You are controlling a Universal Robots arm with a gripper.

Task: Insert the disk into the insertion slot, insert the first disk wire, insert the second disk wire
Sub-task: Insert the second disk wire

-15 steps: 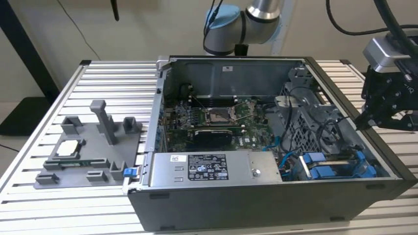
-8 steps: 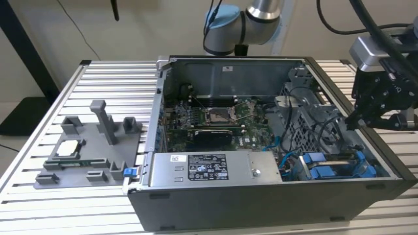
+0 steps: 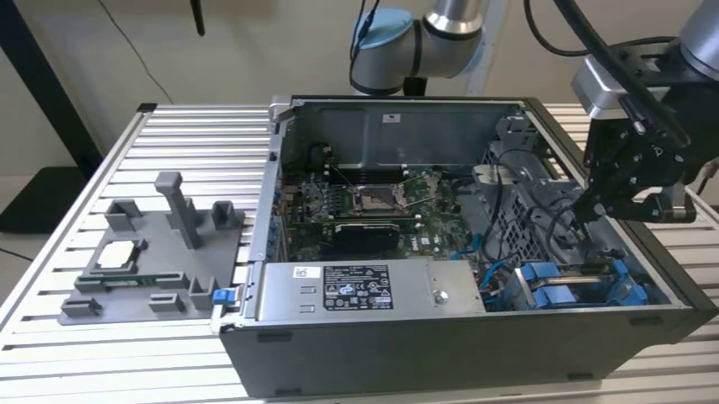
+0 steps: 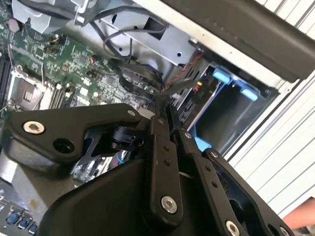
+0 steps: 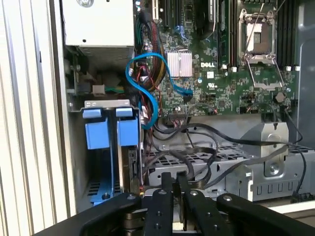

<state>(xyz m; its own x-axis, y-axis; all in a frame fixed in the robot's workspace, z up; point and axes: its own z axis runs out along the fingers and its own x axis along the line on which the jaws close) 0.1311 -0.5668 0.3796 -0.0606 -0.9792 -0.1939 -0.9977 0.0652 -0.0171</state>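
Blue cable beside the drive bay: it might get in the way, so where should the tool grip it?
Probably the top of the blue cable loop, where it arches clear of the motherboard. Come from the open side of the case, closing across the strand; its ends look plugged.

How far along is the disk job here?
Likely done: a disk looks seated in the slot beneath the blue carriers, though it is partly hidden. In hand: the gripper, shut, sits at the black wires beside that bay; whether it grips one I can't tell. Left: no wire visibly plugged into the disk.
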